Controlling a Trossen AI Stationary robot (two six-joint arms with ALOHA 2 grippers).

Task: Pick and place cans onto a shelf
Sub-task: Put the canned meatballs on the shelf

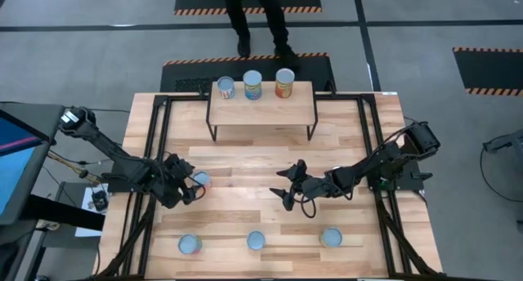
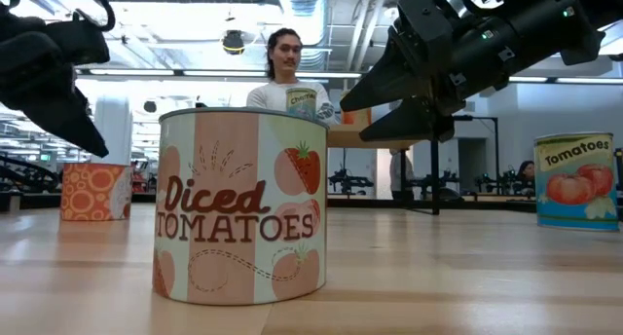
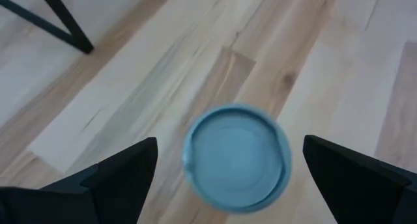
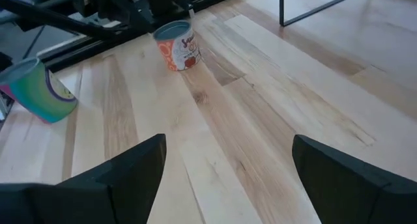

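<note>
- High view: three cans (image 1: pixel 252 85) stand on the shelf (image 1: pixel 263 109) at top centre; the left gripper (image 1: pixel 191 188), fingers apart, hovers over a can (image 1: pixel 201 180) at centre left. The right gripper (image 1: pixel 285 189) is open mid-table.
- Low view: a tomato can (image 2: pixel 241 208) fills the centre.
- Left wrist view: a can top (image 3: pixel 236 157) lies between spread fingers (image 3: pixel 124 168).
- Right wrist view: open fingers (image 4: pixel 133 165) over bare table (image 4: pixel 260 120).

Both arms reached inward over the table, fingers parted.
The left gripper (image 1: pixel 189 188) hung low at the table's left side with its jaws spread wide; the right gripper (image 1: pixel 286 187) hovered near the middle, also spread and empty.
</note>
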